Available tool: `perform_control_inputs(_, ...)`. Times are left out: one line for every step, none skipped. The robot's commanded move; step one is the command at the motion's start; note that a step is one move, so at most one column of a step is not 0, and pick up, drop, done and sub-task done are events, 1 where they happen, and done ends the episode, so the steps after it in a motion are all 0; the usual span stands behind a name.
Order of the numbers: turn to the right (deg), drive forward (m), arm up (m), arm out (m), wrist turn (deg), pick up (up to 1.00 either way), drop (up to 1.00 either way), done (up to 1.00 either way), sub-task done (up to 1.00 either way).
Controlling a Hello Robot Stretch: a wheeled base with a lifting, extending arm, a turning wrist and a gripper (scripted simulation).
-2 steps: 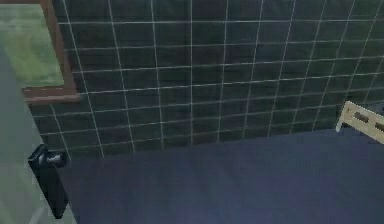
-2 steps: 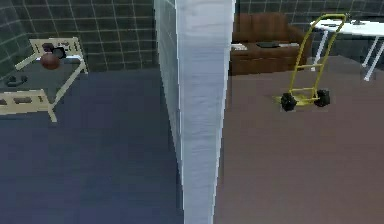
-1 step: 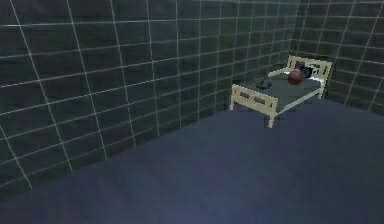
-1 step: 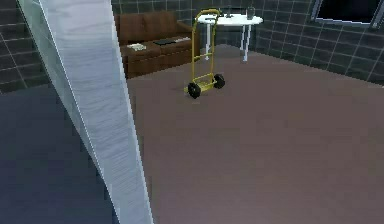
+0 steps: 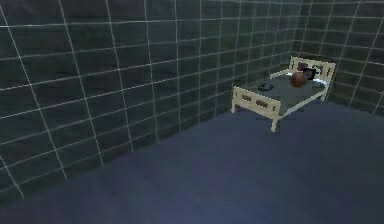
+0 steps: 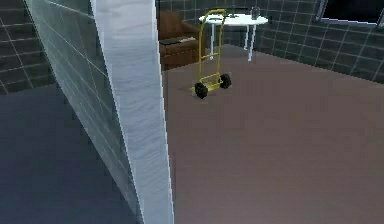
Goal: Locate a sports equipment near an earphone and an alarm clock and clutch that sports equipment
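Note:
A small bed (image 5: 282, 93) with a pale frame and a grey-green mattress stands in the far corner at the forward view's right. On the mattress lies an orange-brown ball (image 5: 298, 81), about the shape of a basketball. Just behind it sits a small dark thing with a white face (image 5: 309, 72), perhaps an alarm clock. A thin dark loop (image 5: 265, 87) lies near the bed's near end; I cannot tell what it is.
Dark tiled walls (image 5: 110, 70) run along the forward view's left and back. Bare blue-grey floor (image 5: 230, 170) leads up to the bed. In the arm side view a wall end (image 6: 135, 110) stands close, with a yellow hand truck (image 6: 211, 60), a white round table (image 6: 234, 20) and a brown sofa (image 6: 178, 40) beyond it.

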Motion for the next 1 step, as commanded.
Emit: perform_control_inputs(6.0,0.00,0.00,0.00,0.0,0.00,0.00,0.00,0.00)
